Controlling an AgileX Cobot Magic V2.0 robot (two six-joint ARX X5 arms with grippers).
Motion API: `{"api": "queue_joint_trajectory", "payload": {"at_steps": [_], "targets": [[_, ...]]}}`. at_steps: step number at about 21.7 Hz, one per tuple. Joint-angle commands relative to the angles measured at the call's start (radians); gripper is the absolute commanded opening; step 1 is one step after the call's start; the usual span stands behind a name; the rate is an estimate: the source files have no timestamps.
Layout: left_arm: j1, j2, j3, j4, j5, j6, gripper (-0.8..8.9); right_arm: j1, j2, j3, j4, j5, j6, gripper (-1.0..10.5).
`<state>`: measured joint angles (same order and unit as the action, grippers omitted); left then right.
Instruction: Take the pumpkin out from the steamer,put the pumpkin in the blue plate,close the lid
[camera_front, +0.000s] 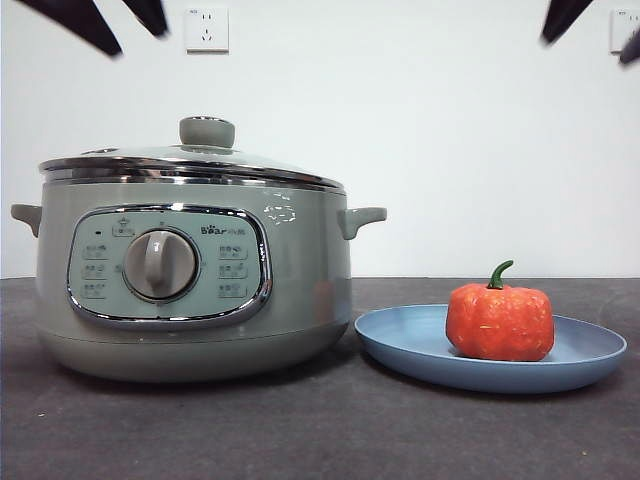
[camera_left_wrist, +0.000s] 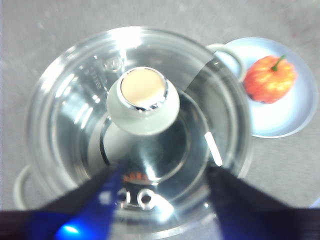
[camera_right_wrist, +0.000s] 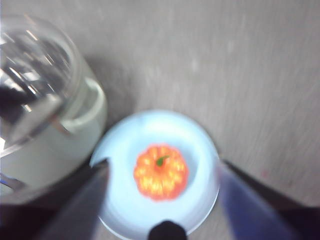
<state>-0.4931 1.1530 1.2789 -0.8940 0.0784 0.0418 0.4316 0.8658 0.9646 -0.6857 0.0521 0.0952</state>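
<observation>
The small orange-red pumpkin (camera_front: 499, 320) with a green stem sits in the shallow light-blue plate (camera_front: 400, 345), just beside the sage-green steamer (camera_front: 190, 285). The chrome-rimmed glass lid (camera_front: 200, 160) rests on the steamer. The left gripper (camera_left_wrist: 162, 175) hangs above the lid, jaws spread; the right gripper (camera_right_wrist: 162, 172) above the pumpkin, jaws spread.

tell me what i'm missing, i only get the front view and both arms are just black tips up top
Observer: The left pincer hangs open straight above the lid, over its knob.
Operator: and the other one
Observer: The right pincer is open above the pumpkin.
Operator: pumpkin centred on the plate
Observer: Roughly; from above, the blue plate shows rim all around it.
</observation>
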Motion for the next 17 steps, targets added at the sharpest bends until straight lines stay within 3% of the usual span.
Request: {"api": "queue_joint_trajectory", "payload": {"at_steps": [1, 4, 10, 17], "targets": [[-0.012, -0.087, -0.003, -0.006, -0.003, 0.017, -0.09, 0.002, -0.085, -0.009, 0.019, 0.003, -0.054, -0.2], [-0.021, -0.238, -0.087, 0.057, -0.054, 0.041, -0.09, 0.002, -0.217, -0.057, 0.114, 0.003, -0.068, -0.2], [-0.024, -0.613, -0.498, 0.278, -0.131, 0.029, -0.09, 0.002, -0.46, -0.274, 0.182, 0.008, -0.047, -0.2], [-0.024, -0.692, -0.545, 0.155, -0.13, -0.019, -0.04, 0.002, -0.474, -0.291, 0.134, 0.009, 0.105, -0.2]]}}
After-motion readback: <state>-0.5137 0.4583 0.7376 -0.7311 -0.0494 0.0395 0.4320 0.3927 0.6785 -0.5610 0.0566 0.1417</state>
